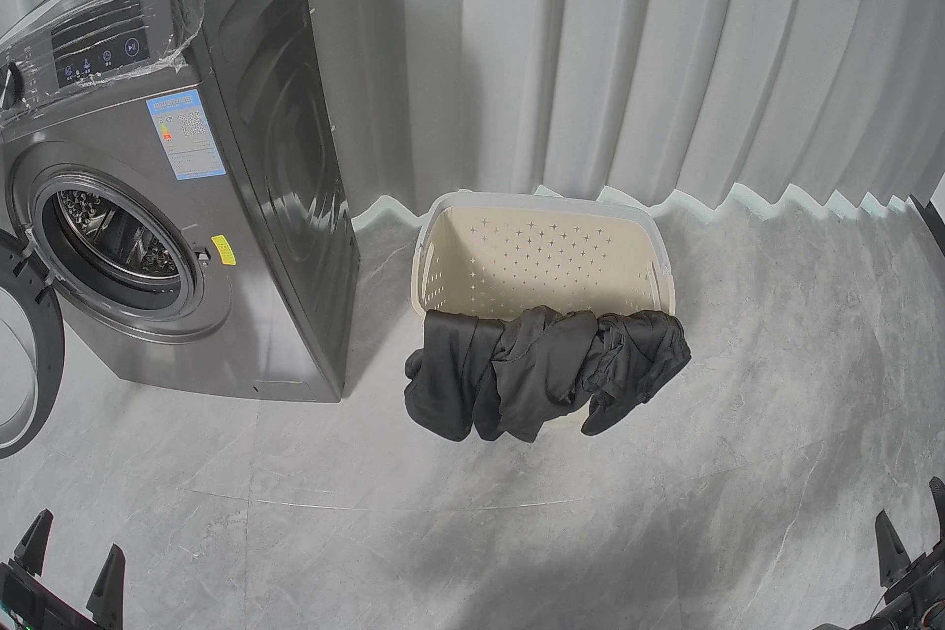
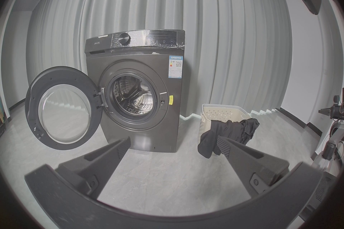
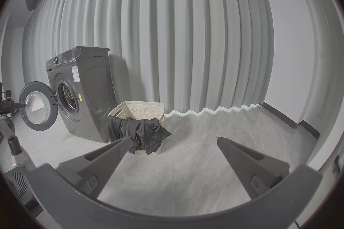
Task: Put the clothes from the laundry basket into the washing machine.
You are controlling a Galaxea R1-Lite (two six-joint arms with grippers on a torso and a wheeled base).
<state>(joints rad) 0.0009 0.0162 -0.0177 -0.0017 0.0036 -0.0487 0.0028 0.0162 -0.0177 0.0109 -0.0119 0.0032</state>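
A cream laundry basket [image 1: 551, 209] stands on the floor to the right of the grey washing machine [image 1: 256, 120]. Dark clothes [image 1: 541, 366] hang over the basket's near rim and down its front. The machine's round door [image 2: 62, 108] is swung open and the drum [image 2: 132, 95] looks bare. My left gripper [image 2: 172, 142] is open, low and well short of the machine. Open too, my right gripper [image 3: 172, 142] hangs low, some way from the basket [image 3: 139, 110] and the clothes [image 3: 138, 133]. Both show at the head view's bottom corners, the left gripper [image 1: 69, 553] and the right gripper [image 1: 911, 519].
White pleated curtains [image 1: 640, 22] hang behind the basket and machine. Grey marble-look floor [image 1: 492, 524] spreads wide between me and the basket. A dark skirting line [image 3: 286, 118] runs along the right wall.
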